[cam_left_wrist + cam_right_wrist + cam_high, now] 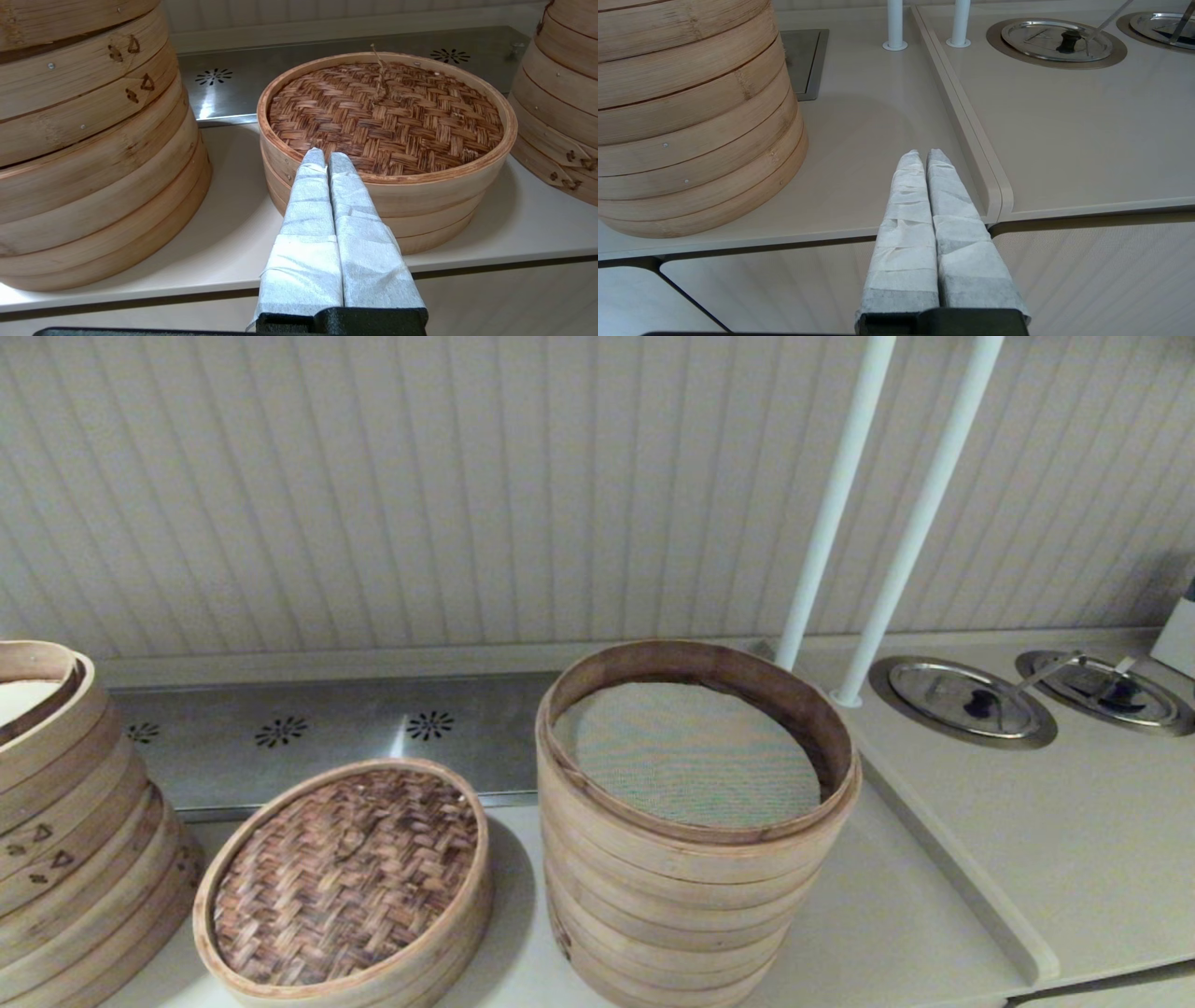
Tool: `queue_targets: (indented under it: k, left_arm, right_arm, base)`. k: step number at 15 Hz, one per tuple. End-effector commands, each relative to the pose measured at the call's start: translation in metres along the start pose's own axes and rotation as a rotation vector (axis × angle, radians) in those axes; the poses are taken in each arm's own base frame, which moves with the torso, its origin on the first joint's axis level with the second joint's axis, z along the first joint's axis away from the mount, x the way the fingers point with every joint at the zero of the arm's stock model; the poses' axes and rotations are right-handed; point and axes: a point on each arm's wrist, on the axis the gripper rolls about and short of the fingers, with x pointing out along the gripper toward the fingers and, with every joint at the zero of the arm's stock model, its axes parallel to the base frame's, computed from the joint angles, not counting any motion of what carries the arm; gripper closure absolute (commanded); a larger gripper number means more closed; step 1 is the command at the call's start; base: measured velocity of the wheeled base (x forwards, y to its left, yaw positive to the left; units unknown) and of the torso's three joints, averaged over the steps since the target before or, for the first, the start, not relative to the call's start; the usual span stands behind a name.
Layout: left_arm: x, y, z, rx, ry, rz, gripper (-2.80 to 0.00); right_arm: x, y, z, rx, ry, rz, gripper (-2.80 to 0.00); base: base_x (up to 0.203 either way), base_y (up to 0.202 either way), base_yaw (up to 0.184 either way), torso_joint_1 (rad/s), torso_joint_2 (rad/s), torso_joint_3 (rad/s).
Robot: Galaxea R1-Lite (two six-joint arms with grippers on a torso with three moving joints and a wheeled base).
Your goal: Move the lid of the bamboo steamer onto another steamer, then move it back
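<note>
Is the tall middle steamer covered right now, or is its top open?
Open. The tall steamer shows its bare grey-green mesh liner inside the rim; the woven lid sits on the low steamer beside it.

A stack of bamboo rings with small triangle marks (93, 140) stands on the pale table (224, 233), just beside the left jaws. Beyond them lies a steel panel (233, 88). Two white poles (896, 23) and round steel lids (1057, 39) sit well beyond the right jaws.
</note>
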Motion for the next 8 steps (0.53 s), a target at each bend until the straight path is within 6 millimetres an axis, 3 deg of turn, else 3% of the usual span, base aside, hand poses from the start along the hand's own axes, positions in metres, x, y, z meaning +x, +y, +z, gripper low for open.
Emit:
queue_targets:
  k: [1, 8]
  left_arm:
    - [0.0001, -0.0001, -0.0013, -0.003, 0.007, -0.002, 0.0]
    - [0.0001, -0.0001, -0.0011, -0.007, 0.005, -0.001, 0.0]
  right_arm:
    - [0.0003, 0.0, -0.0009, 0.0, 0.004, 0.001, 0.0]
    - [0.0003, 0.0, -0.0009, 0.0, 0.004, 0.0, 0.0]
  base:
    - [0.0, 0.0, 0.0, 0.0, 0.0, 0.0]
    - [0.0, 0.0, 0.0, 0.0, 0.0, 0.0]
